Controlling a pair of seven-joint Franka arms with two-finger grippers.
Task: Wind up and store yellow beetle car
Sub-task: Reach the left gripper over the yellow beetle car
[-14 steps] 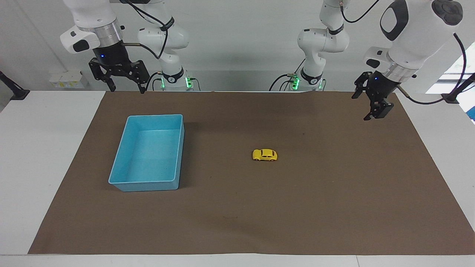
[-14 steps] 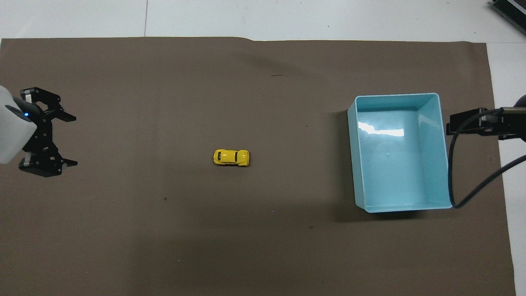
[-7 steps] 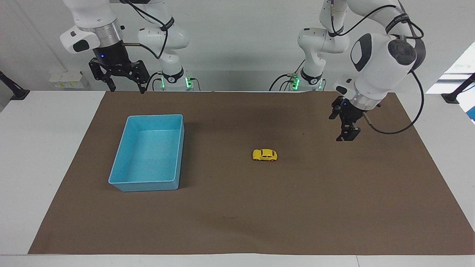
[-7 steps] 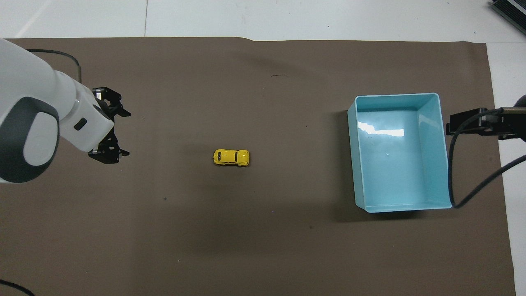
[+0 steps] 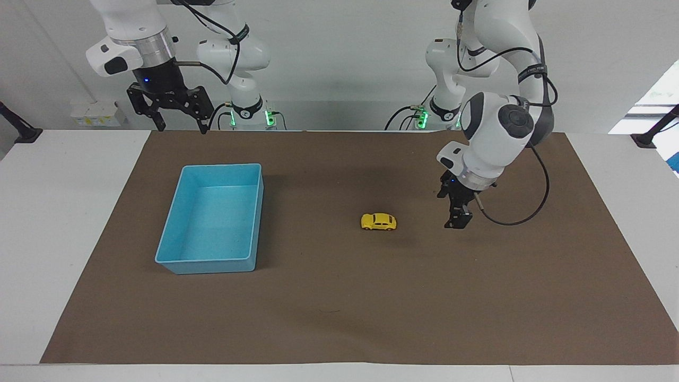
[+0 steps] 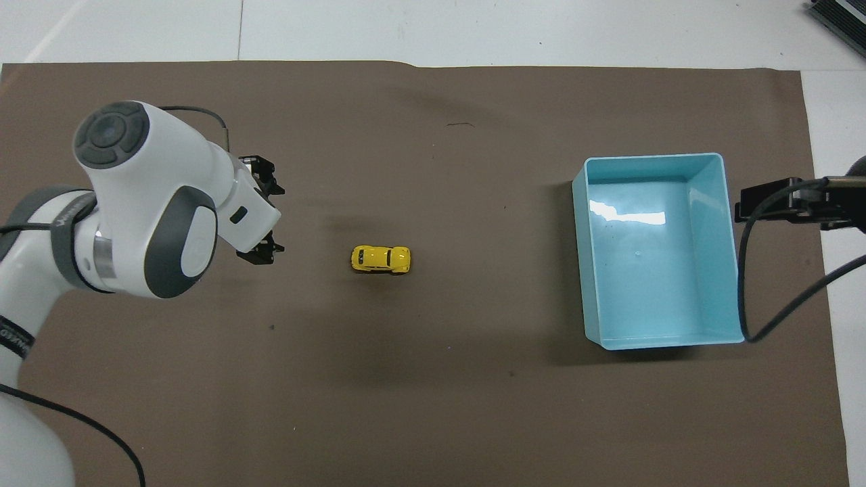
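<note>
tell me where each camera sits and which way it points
Facing view: high across the table, facing the robots; shows both arms, cut off at the top, left gripper low beside the car, right gripper waiting, raised at the robots' edge of the mat.
Overhead view: above the robots' end, looking steeply down; shows the left arm's wrist and only a bit of the right gripper.
Shared: car, bin, mat.

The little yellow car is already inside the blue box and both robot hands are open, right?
Not quite. The yellow beetle car is not in the blue box; it sits on the brown mat, as the facing view shows. The left gripper and right gripper are indeed open.
</note>
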